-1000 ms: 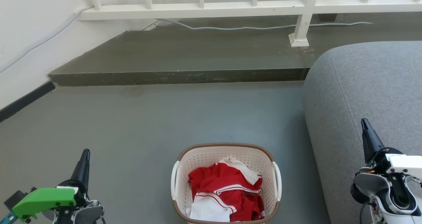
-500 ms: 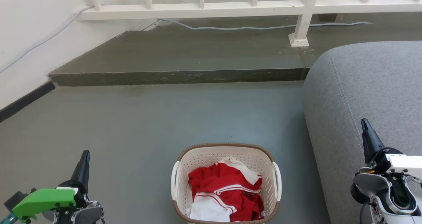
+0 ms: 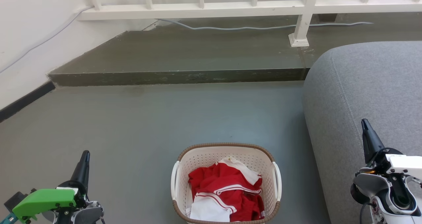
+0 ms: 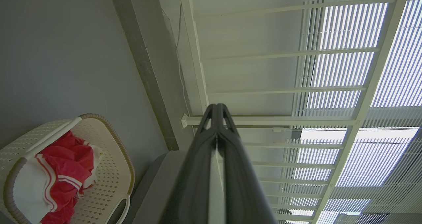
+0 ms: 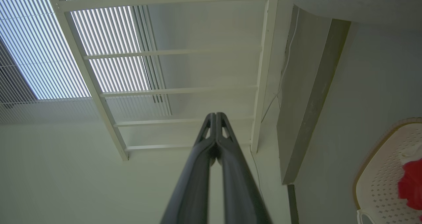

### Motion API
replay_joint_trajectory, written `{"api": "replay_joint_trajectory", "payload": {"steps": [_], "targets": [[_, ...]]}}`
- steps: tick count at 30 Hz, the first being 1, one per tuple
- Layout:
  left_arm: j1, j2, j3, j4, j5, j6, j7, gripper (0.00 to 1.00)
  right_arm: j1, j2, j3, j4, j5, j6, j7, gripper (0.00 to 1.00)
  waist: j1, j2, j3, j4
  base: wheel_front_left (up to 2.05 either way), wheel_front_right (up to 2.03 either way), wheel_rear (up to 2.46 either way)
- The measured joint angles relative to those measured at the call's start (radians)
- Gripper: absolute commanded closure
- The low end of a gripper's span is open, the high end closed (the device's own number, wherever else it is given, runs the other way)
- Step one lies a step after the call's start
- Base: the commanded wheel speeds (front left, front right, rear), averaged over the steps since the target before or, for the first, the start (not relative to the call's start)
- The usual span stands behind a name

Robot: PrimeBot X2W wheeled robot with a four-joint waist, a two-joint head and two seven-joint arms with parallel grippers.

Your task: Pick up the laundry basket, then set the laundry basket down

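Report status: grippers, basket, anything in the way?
Left gripper shut, empty. Right gripper shut, empty. Laundry basket on floor, untouched, clothes inside. Grey sofa close on its right side.

A cream, perforated laundry basket (image 3: 225, 145) with a brown rim is sitting upright on the grey floor (image 3: 165, 125), holding crumpled red-and-white clothes (image 3: 227, 187).

I read this as a home, a living space rather than a lab or workshop. On my right is the rounded arm of a grey fabric sofa (image 3: 369, 85). A laundry basket (image 3: 225, 145) stands on the grey floor (image 3: 148, 125) with red and white clothes (image 3: 227, 187) in it. A white railing (image 3: 197, 7) runs along a raised concrete step (image 3: 181, 52), with slatted window blinds (image 4: 399, 52) beyond. A loose grey cable (image 3: 247, 28) trails across the step.
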Motion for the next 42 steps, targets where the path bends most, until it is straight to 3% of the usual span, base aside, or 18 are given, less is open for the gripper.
{"api": "replay_joint_trajectory", "payload": {"steps": [42], "targets": [[-0.001, -0.001, 0.004, 0.003, 0.0, 0.0, 0.008, 1.0, 0.0, 0.006, -0.006, 0.001, 0.0, 0.0, 0.003, 1.0, 0.0, 0.0, 0.0, 0.0, 0.0, 0.0, 0.0]]}}
